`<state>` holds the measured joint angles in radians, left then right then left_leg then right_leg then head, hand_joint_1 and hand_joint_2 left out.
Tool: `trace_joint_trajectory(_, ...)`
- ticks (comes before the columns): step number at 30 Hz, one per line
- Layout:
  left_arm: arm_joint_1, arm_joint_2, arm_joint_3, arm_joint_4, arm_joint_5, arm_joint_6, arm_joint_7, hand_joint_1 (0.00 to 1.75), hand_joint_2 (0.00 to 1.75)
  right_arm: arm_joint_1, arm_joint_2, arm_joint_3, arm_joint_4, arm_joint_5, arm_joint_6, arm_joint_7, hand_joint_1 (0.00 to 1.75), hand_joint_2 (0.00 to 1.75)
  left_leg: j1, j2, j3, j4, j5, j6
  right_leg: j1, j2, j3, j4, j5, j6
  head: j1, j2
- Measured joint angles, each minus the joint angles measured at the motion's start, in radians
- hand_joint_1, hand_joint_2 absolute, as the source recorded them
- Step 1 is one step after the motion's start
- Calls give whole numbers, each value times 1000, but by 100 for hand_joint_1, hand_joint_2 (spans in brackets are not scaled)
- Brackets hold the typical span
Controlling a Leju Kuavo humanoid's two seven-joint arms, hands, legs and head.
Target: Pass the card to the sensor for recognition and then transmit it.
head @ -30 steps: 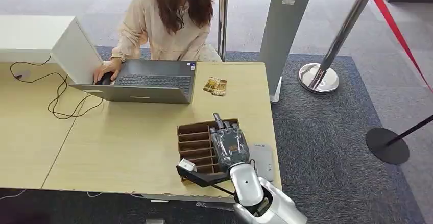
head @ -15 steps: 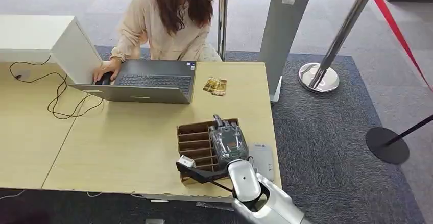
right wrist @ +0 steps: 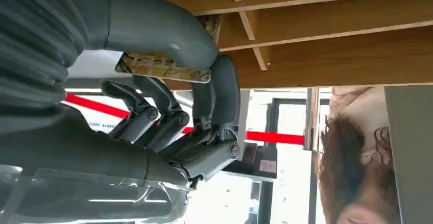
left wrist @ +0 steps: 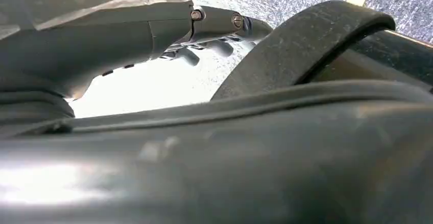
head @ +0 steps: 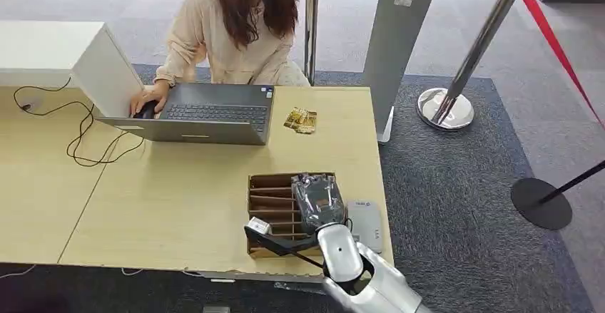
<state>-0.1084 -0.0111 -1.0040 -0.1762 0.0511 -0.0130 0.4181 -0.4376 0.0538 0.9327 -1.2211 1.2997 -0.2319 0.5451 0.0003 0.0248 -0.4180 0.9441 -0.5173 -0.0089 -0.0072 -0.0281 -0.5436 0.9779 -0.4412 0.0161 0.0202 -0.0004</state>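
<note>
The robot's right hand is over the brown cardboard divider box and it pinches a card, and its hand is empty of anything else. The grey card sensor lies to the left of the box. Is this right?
One detail is wrong. In the head view the flat grey card sensor lies to the right of the brown cardboard divider box, not left. The right hand does pinch the patterned card, as the right wrist view shows.

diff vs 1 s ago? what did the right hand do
The right hand stayed over the slotted wooden card holder, fingers curling; the right wrist view shows it now pinching a card. The sensor pad, laptop, the person and the left hand are unchanged.
</note>
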Motion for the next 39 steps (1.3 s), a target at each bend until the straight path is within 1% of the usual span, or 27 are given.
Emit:
trace_joint_trajectory(12, 0, 0, 0, 0, -1, 1, -1, 0, 0, -3, 4, -1, 10, 22, -24, 1, 175, 175, 0, 0, 0, 0, 0, 0, 0, 0, 0, 0, 0, 0, 0, 0)
trace_joint_trajectory(18, 1, 0, 0, 0, -2, 1, -1, 0, 0, -4, 4, -5, -17, 50, -35, 7, 175, 175, 0, 0, 0, 0, 0, 0, 0, 0, 0, 0, 0, 0, 0, 0)
trace_joint_trajectory(29, 2, 0, 0, 0, -3, 1, 4, 0, 0, -1, -14, -24, -157, 121, -43, 8, 175, 175, 0, 0, 1, 0, 0, 0, 0, 0, 0, 0, 0, 0, 0, 0)
trace_joint_trajectory(39, 2, 0, 0, 0, 0, 1, 5, 0, 0, 1, -38, -27, -319, 172, -22, 6, 175, 175, 0, 0, 0, 0, 0, 0, 0, 0, 0, 0, 0, 0, 0, 0)
